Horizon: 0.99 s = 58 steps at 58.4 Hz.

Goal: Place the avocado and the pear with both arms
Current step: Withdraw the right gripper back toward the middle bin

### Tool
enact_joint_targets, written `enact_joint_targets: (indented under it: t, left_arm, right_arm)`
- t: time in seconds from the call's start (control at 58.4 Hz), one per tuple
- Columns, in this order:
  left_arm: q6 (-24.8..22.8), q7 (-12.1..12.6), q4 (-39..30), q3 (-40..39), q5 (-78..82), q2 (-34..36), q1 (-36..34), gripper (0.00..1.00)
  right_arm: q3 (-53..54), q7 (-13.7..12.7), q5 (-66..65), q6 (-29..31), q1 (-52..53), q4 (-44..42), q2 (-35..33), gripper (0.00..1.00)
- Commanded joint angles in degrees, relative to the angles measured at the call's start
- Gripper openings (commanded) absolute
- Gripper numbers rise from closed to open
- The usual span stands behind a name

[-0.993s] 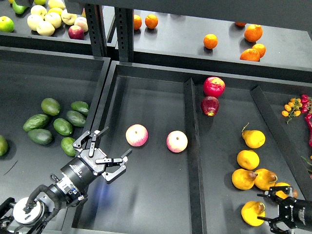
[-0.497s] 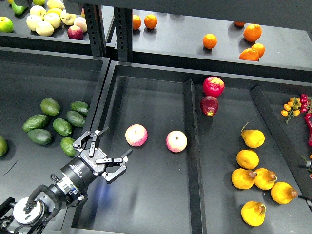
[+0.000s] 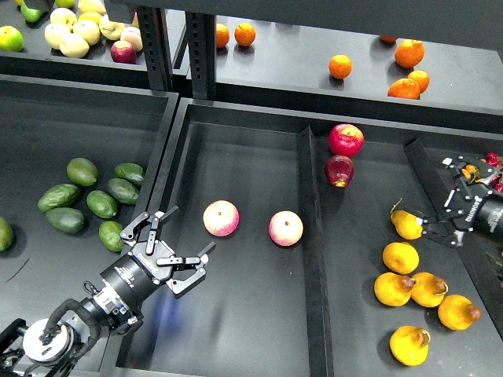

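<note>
Avocado, dark green, smooth, egg-shaped point(image 3: 111, 235): lies at the near edge of a cluster of like green avocados point(image 3: 82, 171) in the left black tray point(image 3: 47, 118), just beside the left gripper point(image 3: 167, 243). Free, touched by nothing.

Pear, golden-yellow with brownish patches near the stem point(image 3: 409, 345): lies nearest the viewer in the right compartment, below five cleaner yellow pears point(image 3: 401, 257). Free, well apart from the right gripper point(image 3: 446, 203).

Both fruits sit among their own kind, which reads as sorted placement already done; judged, not seen.

Left gripper: empty, fingers spread wide, hanging over the dividing wall point(image 3: 161, 169) between the left tray and the middle compartment. Arm enters from the lower left, wrist angled up and to the right.

Right gripper: empty, fingers apart, poised just beside the uppermost yellow pear point(image 3: 408, 225). Arm enters from the right edge, reaching leftward.

Also present: two pink-yellow apples point(image 3: 221, 217) in the middle compartment, two red apples point(image 3: 346, 139) beyond the divider, oranges point(image 3: 339, 66) on the rear shelf.
</note>
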Motion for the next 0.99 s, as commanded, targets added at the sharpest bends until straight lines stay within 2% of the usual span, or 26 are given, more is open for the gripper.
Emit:
enact_joint_targets:
  t: [0.0, 0.188, 0.36, 0.582, 0.976]
  left_arm:
    - [0.00, 0.00, 0.01, 0.93, 0.00, 0.00, 0.53, 0.99]
    - [0.00, 0.00, 0.62, 1.46, -0.09, 0.00, 0.53, 0.99]
    - [0.00, 0.00, 1.06, 2.16, -0.09, 0.00, 0.53, 0.99]
    - [0.00, 0.00, 3.43, 4.01, -0.09, 0.00, 0.27, 0.99]
    - [0.00, 0.00, 9.93, 4.27, -0.09, 0.00, -2.10, 0.99]
  right_arm:
    - [8.04, 0.00, -0.02, 0.00, -6.47, 0.51, 6.71, 0.99]
    - [17.28, 0.00, -0.02, -3.65, -14.56, 5.33, 17.52, 0.99]
    - [22.73, 0.00, -0.02, -3.65, -19.83, 8.33, 27.81, 1.00]
    - [24.93, 0.00, -0.02, 0.00, -26.78, 8.42, 27.91, 0.99]
    - [24.14, 0.00, 0.07, 0.00, -34.87, 8.07, 27.91, 0.99]
